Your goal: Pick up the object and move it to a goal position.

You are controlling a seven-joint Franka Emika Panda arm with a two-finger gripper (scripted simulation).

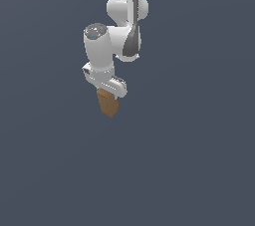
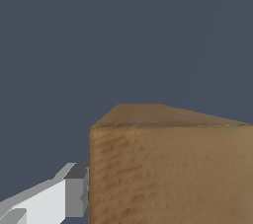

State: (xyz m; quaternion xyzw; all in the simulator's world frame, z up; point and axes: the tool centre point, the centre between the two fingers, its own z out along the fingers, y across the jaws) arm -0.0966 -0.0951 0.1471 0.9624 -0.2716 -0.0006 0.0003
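The object is a tan-brown wooden-looking block (image 1: pixel 107 103), taller than wide. It hangs just below my white gripper (image 1: pixel 108 93) in the exterior view, slightly tilted, with its top end tucked under the hand. In the wrist view the block (image 2: pixel 168 168) fills the near part of the picture, and one white finger with a grey pad (image 2: pixel 76 191) presses against its side. The other finger is hidden behind the block. The gripper is shut on the block.
The white arm (image 1: pixel 119 26) comes down from the top of the exterior view. All around is a plain dark grey-blue background, with no other objects, edges or goal marker showing.
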